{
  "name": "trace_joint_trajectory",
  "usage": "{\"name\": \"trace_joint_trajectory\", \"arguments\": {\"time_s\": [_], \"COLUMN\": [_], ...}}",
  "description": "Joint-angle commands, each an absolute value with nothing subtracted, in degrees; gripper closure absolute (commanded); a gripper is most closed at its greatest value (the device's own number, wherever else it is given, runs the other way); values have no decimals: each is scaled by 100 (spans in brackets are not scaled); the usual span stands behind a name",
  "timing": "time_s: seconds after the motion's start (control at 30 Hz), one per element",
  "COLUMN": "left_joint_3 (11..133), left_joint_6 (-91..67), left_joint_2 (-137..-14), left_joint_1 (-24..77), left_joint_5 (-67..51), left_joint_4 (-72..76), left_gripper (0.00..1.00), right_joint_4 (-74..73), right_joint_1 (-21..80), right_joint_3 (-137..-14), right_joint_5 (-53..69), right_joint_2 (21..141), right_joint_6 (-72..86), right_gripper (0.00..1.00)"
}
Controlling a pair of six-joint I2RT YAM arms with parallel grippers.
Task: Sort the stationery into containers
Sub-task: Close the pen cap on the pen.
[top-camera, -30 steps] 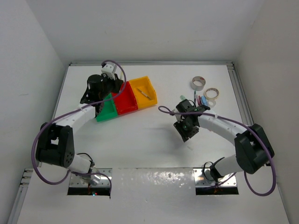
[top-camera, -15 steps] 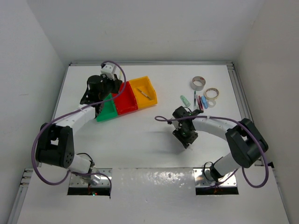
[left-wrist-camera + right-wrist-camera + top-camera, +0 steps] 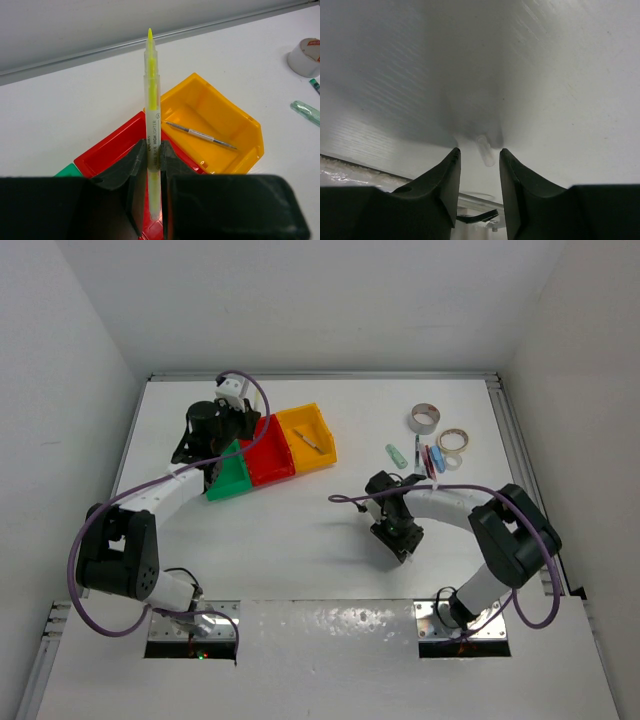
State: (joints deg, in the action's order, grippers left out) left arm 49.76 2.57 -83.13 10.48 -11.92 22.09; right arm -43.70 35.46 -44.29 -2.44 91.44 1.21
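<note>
The left arm [image 3: 150, 502] is stretched forward along the table's left side, with the wrist turned to the right. The left gripper [image 3: 153, 150] is clamped on a yellow highlighter [image 3: 151, 100], which is held upright between the fingers. The right arm [image 3: 470, 505] is folded inward toward the middle. The right gripper [image 3: 480, 152] is pointed down close to the surface, and its fingers are narrowly parted.

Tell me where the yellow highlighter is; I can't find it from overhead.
In the left wrist view, the yellow highlighter is clamped in the left gripper, over the red bin, with the yellow bin on its right.
</note>
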Motion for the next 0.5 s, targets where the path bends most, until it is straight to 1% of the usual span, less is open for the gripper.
{"name": "trace_joint_trajectory", "arguments": {"time_s": [0.0, 0.17, 0.27, 0.3, 0.4, 0.43, 0.47], "left_joint_3": [4983, 5018, 5045, 5045, 5080, 5089, 5098], "left_joint_6": [316, 325, 351, 360, 378, 378, 387], "left_joint_2": [-8059, -8051, -8051, -8051, -8060, -8068, -8068], "left_joint_1": [1002, 1002, 993, 993, 1002, 1002, 1019], "left_joint_5": [-1143, -1125, -1116, -1108, -1090, -1099, -1090], "left_joint_4": [2549, 2549, 2505, 2496, 2461, 2444, 2443], "left_gripper": [100, 100, 100, 100, 100, 100, 100], "right_joint_4": [-4474, -4220, -3929, -3842, -3727, -3709, -3683], "right_joint_1": [3577, 3577, 3568, 3568, 3568, 3568, 3568], "right_joint_3": [-4623, -4527, -4386, -4360, -4298, -4289, -4280], "right_joint_5": [-413, -483, -448, -448, -448, -466, -483], "right_joint_2": [9342, 9448, 9404, 9378, 9317, 9256, 9229], "right_joint_6": [44, 44, 44, 44, 44, 44, 44], "right_gripper": [64, 65, 71, 78, 90, 99, 100]}}
